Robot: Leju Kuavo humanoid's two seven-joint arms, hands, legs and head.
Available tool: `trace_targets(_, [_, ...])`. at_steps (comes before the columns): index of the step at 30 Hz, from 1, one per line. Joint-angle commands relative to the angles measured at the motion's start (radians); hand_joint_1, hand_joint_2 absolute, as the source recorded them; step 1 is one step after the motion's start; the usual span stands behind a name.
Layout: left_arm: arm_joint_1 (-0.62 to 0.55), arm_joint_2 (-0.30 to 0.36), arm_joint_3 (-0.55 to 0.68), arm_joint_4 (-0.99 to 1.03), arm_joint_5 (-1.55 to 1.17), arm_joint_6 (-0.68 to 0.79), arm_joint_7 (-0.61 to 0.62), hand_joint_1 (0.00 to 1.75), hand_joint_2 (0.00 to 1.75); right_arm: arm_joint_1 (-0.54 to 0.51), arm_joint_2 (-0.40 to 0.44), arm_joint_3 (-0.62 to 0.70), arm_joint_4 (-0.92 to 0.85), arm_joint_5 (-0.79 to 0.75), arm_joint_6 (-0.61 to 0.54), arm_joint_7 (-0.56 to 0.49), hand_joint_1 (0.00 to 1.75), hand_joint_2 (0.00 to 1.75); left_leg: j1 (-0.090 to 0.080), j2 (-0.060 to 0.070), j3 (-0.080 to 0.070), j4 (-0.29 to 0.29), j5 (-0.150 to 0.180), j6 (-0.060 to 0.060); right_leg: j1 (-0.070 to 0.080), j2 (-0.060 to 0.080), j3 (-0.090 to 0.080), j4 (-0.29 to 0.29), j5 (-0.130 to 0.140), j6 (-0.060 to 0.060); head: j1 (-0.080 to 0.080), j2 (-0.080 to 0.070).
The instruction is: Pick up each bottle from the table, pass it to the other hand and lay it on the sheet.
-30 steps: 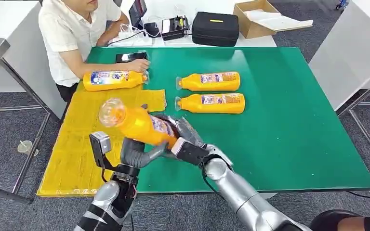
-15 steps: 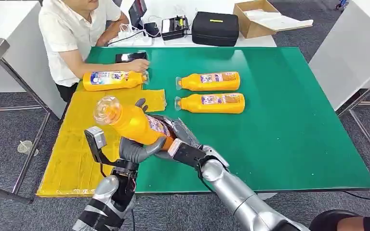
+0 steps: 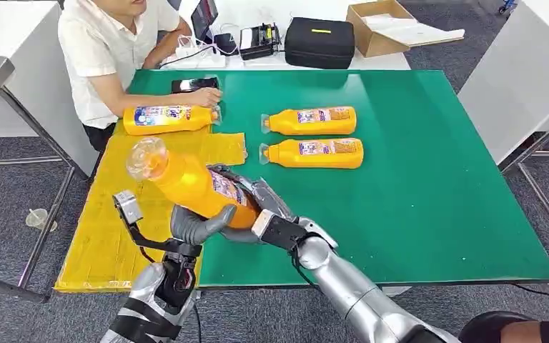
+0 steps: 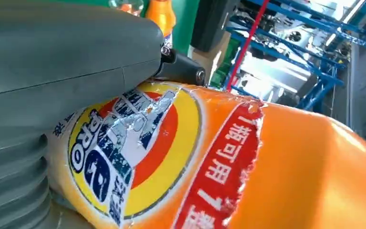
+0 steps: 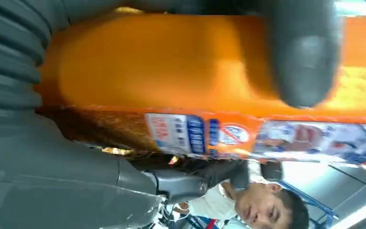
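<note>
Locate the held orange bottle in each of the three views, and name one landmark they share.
Head view: held bottle lower left of centre, tilted, cap up-left, above the yellow sheet's edge.
Left wrist view: its label and orange body across the lower frame.
Right wrist view: its body along the upper frame.
Shared landmark: the bottle's printed label.

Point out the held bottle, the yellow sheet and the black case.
held bottle (image 3: 186, 182), head view, on its orange body below the clear cap.
yellow sheet (image 3: 104, 229), head view, on a bare stretch.
black case (image 3: 319, 43), head view, on its top face.
</note>
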Motion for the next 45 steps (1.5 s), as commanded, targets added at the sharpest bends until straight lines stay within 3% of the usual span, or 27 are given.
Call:
trace_targets(1, [-0.026,0.015,-0.014,-0.004,-0.017,0.018,-0.012,1.75,1.75,-0.018,0.011,0.035,0.094,0.035,-0.051,0.017,0.0,1.75,0.001,0.001,0.002,0.0,-0.001,0.0,0.001,0.0,0.002,-0.001,0.0,-0.003,0.0,0.0])
trace_targets(6, [-0.024,0.015,0.003,-0.014,-0.061,0.124,-0.013,1.75,1.75,0.029,0.008,0.031,0.038,0.137,-0.239,0.028,0.0,1.75,0.002,0.002,0.004,0.0,-0.002,0.0,0.002,0.0,0.004,-0.001,-0.001,-0.004,0.0,0.0])
trace_targets(7, [-0.027,0.015,0.011,-0.012,-0.087,0.181,-0.017,1.75,1.75,0.053,0.004,0.026,0.002,0.203,-0.352,0.029,0.0,0.0,0.002,0.002,0.004,0.001,-0.002,0.0,0.003,0.0,0.005,-0.001,-0.001,-0.005,0.0,0.0])
trace_targets(10, [-0.032,0.018,0.02,-0.008,-0.092,0.191,-0.015,1.75,1.75,0.068,-0.002,0.029,-0.028,0.228,-0.397,0.039,0.0,0.0,0.003,0.001,0.005,0.001,-0.003,-0.001,0.004,-0.001,0.006,-0.001,-0.002,-0.006,0.0,0.0])
trace_targets(15, [-0.062,0.07,0.027,0.019,-0.317,0.419,-0.045,1.75,1.75,0.138,-0.013,-0.005,-0.131,0.404,-0.818,0.085,0.0,0.0,0.002,0.002,0.003,0.001,-0.002,0.0,0.003,0.0,0.004,0.0,-0.001,-0.004,0.0,0.0])
trace_targets(16, [-0.064,0.085,0.044,0.015,-0.383,0.465,-0.052,1.75,1.75,0.178,-0.003,-0.077,-0.191,0.492,-0.874,0.099,0.0,0.0,0.001,0.0,0.002,0.0,-0.001,0.0,0.001,-0.002,0.002,0.0,-0.001,-0.003,0.0,0.0])
trace_targets(19, [-0.049,0.096,0.118,-0.036,-0.414,0.495,-0.048,1.75,1.75,0.305,0.104,-0.363,-0.362,0.667,-0.874,-0.029,0.0,0.0,0.001,0.0,0.003,0.001,-0.001,-0.001,0.002,-0.001,0.003,0.0,-0.001,-0.004,0.0,0.0])
trace_targets(20, [-0.041,0.095,0.14,-0.059,-0.406,0.503,-0.04,1.75,1.75,0.332,0.111,-0.389,-0.423,0.695,-0.874,-0.029,0.0,0.0,0.001,0.0,0.0,0.0,-0.001,-0.001,0.001,-0.001,0.001,0.0,-0.001,-0.003,0.0,0.0])
trace_targets(31, [-0.038,0.107,0.151,-0.078,-0.491,0.588,-0.037,1.75,1.75,0.363,0.105,-0.398,-0.499,0.677,-0.874,-0.029,0.0,0.0,0.002,0.002,0.002,0.001,-0.002,0.0,0.003,0.0,0.003,0.0,-0.002,-0.004,0.0,0.0])
trace_targets(32, [-0.097,0.179,0.07,0.034,-0.96,0.762,0.033,1.75,1.75,0.337,0.081,-0.355,-0.446,0.587,-0.874,-0.029,0.0,0.0,0.001,0.001,0.001,0.001,-0.001,0.0,0.002,0.0,0.001,0.0,-0.001,-0.003,0.0,0.0])
trace_targets(33, [-0.117,0.201,0.032,0.079,-1.078,0.75,0.085,1.75,1.75,0.328,0.077,-0.349,-0.435,0.584,-0.874,-0.029,0.0,0.0,0.001,0.001,0.001,0.0,-0.001,0.0,0.001,0.0,0.001,0.0,-0.001,-0.003,0.001,0.0])
trace_targets(38, [-0.117,0.201,0.032,0.079,-1.078,0.75,0.085,1.75,1.75,0.328,0.077,-0.349,-0.435,0.584,-0.874,-0.029,0.0,0.0,0.001,0.0,0.003,-0.001,0.0,-0.001,0.002,-0.001,0.004,-0.001,-0.001,-0.004,0.0,0.0])
trace_targets(39, [-0.129,0.207,0.007,0.12,-1.197,0.728,0.137,1.75,1.75,0.317,0.065,-0.326,-0.414,0.555,-0.874,-0.029,0.0,0.0,0.002,0.002,0.005,0.0,-0.001,-0.001,0.003,0.0,0.005,-0.001,-0.001,-0.005,0.0,0.0])
trace_targets(45, [-0.285,0.217,-0.066,0.348,-1.526,0.559,0.293,1.75,1.75,0.289,0.037,-0.27,-0.394,0.493,-0.874,-0.029,0.0,0.0,0.002,0.0,0.003,0.0,0.0,-0.001,0.002,-0.002,0.004,-0.001,-0.001,-0.004,0.0,0.0])
